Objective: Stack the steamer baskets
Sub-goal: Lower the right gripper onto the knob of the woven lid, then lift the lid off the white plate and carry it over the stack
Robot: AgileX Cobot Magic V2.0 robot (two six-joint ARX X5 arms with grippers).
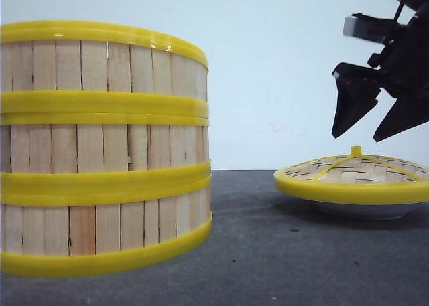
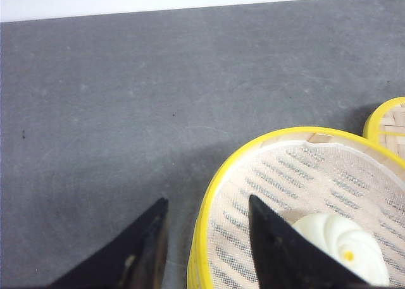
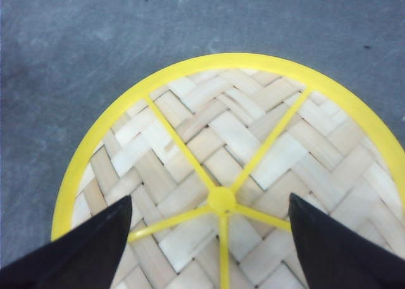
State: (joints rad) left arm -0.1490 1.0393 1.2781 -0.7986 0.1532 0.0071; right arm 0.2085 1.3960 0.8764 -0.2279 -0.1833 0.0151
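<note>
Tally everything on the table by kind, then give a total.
Steamer baskets: 3, stacked
Woven lid: 1
White plate under the lid: 1
Bun in the top basket: 1
Total: 6

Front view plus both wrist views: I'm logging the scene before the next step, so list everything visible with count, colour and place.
steamer baskets: three, light wood slats with yellow bands, stacked in one column on the left of the table.
bun: one, white with a yellow dot, inside the top basket on its white liner.
lid: one, woven light wood with yellow rim and knob, on the right, resting on the plate.
plate: one, white, under the lid; only its lower edge shows.
table: one, dark grey, under everything.
left gripper: one, black, jaws open astride the top basket's rim.
right gripper: one, black, jaws open above the lid, either side of the knob.
</note>
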